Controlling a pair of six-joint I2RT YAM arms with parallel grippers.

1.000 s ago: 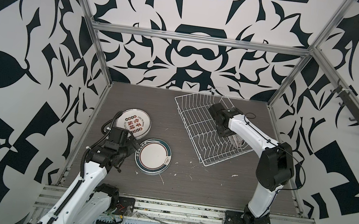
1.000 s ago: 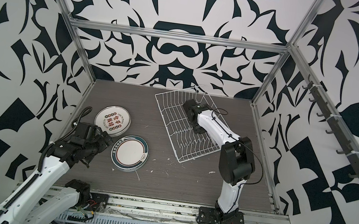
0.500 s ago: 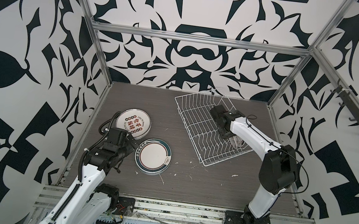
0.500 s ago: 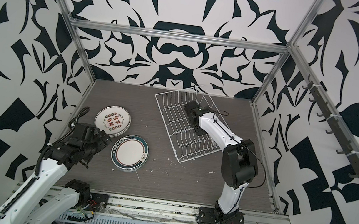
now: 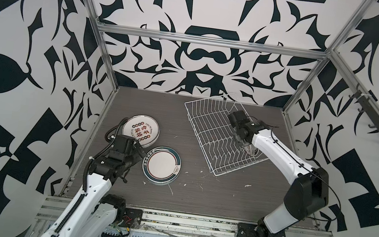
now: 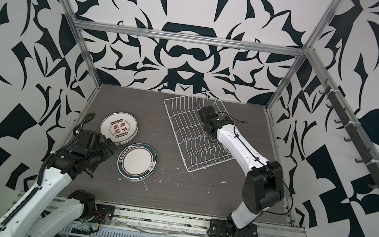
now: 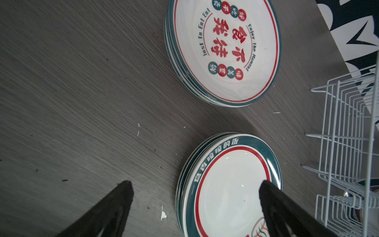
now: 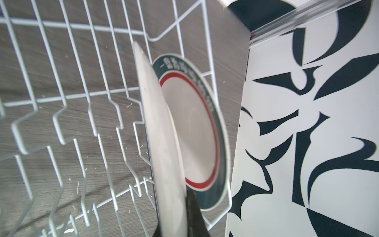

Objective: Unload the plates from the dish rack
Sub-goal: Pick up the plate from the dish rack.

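Observation:
The white wire dish rack (image 5: 204, 123) (image 6: 182, 125) lies at the back right. My right gripper (image 8: 174, 215) reaches into it and is shut on the rim of an upright white plate (image 8: 155, 123), seen edge-on. A second plate (image 8: 194, 131) with a green rim and a red ring stands just behind it in the rack. Two stacks of plates lie flat on the left: one with red characters (image 5: 141, 130) (image 7: 223, 49), one with a green rim (image 5: 161, 165) (image 7: 229, 184). My left gripper (image 7: 194, 188) (image 5: 139, 152) hovers open over the near edge of the green-rimmed stack, holding nothing.
The dark wood-grain table (image 5: 197, 196) carries small white flecks. Patterned walls with metal frame posts (image 5: 106, 57) close in the sides and back. The rack sits close to the right wall (image 8: 307, 143).
My right gripper has shut on the upright plate in the rack. The left arm has hardly moved, still open.

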